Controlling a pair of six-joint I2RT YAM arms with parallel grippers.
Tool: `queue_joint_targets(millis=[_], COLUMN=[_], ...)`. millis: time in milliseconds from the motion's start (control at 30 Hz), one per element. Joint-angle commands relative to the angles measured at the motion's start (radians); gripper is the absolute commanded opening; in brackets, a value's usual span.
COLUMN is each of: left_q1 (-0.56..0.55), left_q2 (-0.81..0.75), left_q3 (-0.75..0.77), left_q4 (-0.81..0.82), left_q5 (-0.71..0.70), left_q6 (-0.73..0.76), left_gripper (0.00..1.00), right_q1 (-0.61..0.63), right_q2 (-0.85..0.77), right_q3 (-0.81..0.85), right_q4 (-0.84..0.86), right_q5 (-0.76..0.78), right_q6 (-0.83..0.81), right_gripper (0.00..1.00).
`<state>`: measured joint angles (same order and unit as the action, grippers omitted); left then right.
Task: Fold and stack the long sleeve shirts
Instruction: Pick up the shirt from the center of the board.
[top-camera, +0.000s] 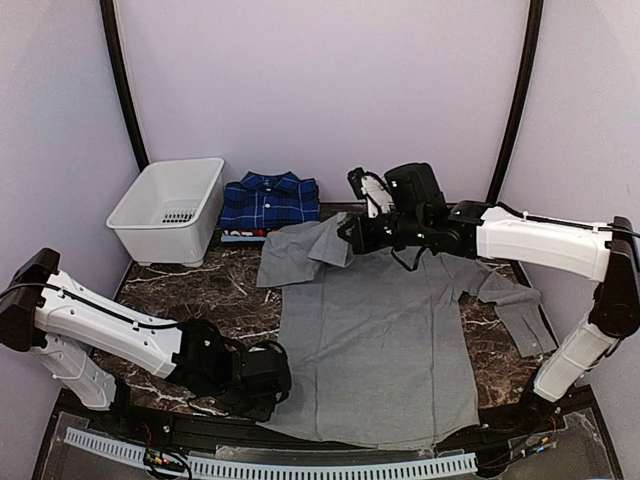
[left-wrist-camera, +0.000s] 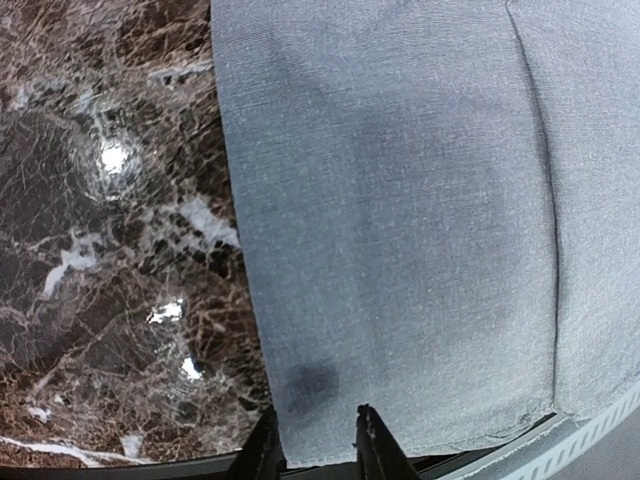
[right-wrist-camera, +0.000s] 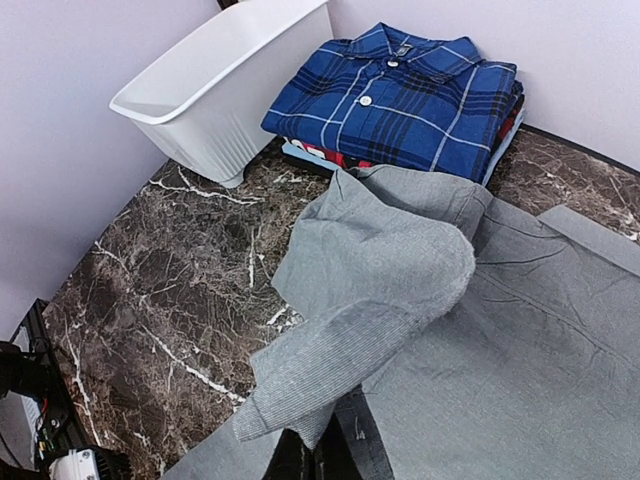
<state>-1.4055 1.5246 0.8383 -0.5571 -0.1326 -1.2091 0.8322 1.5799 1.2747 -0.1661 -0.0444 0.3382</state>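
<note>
A: The plain light grey cloth shirt (top-camera: 380, 340) is matt, finely woven.
B: The dark veined stone-look surface (left-wrist-camera: 110, 250) is glossy, glinting. The white plastic basket (top-camera: 150, 215) seems smooth from afar; the blue plaid cloth shirt (right-wrist-camera: 400, 95) is matt.

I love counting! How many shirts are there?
4: grey shirt spread in the middle, blue plaid shirt folded by the basket, red-edged and light blue shirts under it. More may hide beneath.

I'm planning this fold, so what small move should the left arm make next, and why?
Probably close the left end effector on the grey shirt's hem corner: its fingers straddle that edge, not yet clamped, while the right end effector holds a sleeve.
</note>
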Motion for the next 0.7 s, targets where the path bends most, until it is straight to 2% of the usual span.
queue_joint_targets(millis=[0,233,400,567,667], left_q1=[-0.011,-0.023,-0.029,-0.029,-0.029], left_q2=[-0.002,0.02,0.029,0.009,-0.02], left_q3=[-0.006,-0.033,-0.064,-0.106,-0.122], left_q4=[-0.056,-0.017,0.035,0.024,-0.002], left_q5=[-0.013,0.021,0.052,0.045,0.031], left_q6=[-0.022,-0.032,-0.044,-0.064,-0.078], left_gripper=[0.26,0.28,0.25,0.06,0.0], right_q1=[-0.004,-0.004,-0.004,-0.004,-0.004], right_q2=[-0.04,-0.043,-0.047,-0.042,-0.036], right_q3=[-0.014,-0.015,-0.007,0.002,0.015], right_q4=[0.019,0.019,0.016,0.013,0.01], right_q5=[-0.002,-0.006,-0.002,-0.006,0.0], right_q6=[0.012,0.013,0.012,0.012,0.006], right_gripper=[0.0,0.0,0.0,0.0,0.0])
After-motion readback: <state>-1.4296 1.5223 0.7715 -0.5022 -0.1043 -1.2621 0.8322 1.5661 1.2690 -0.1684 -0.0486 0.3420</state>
